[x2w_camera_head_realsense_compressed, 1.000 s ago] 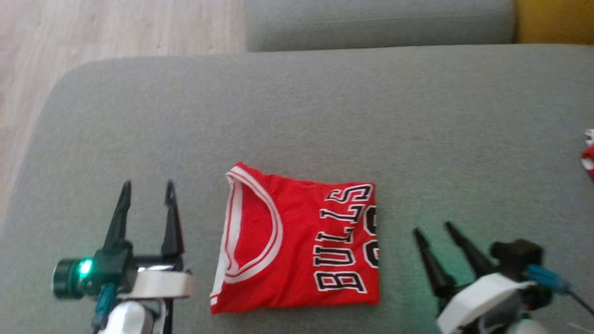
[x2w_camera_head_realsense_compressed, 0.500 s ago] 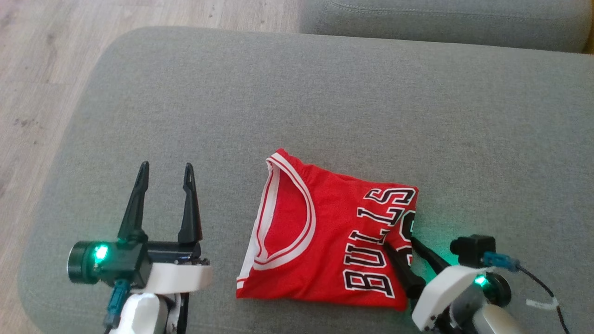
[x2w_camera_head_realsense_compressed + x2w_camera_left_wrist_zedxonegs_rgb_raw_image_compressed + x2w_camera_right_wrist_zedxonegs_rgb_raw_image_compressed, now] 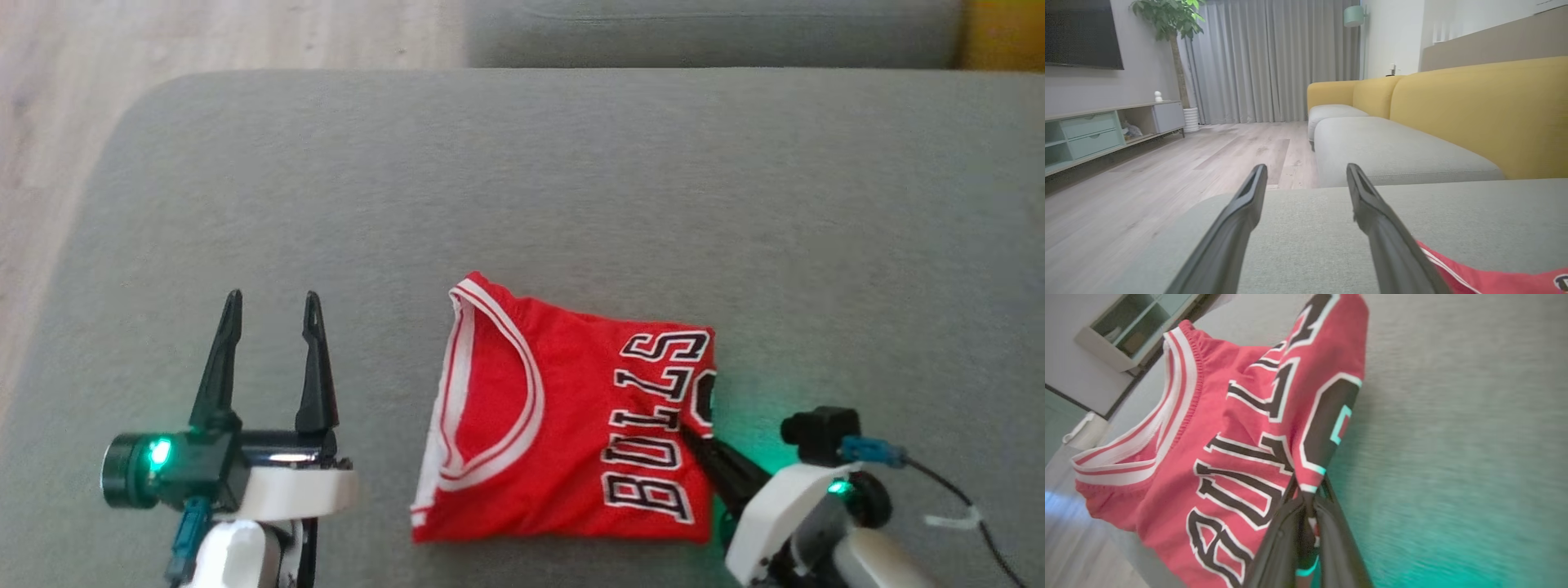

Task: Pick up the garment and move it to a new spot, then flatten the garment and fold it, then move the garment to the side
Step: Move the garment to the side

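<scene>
Right hand (image 3: 692,433) clamped on folded jersey (image 3: 563,457) at its right edge — left hand (image 3: 272,296) spread wide, holding nothing.

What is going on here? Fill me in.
The robot is working on a red Bulls jersey, which lies folded on the grey sofa cushion. Its right gripper is pinched shut on the jersey's right edge, by the black number. The left gripper is open to the jersey's left, apart from it. With the folding apparently done, the move to the side is probably next.
</scene>
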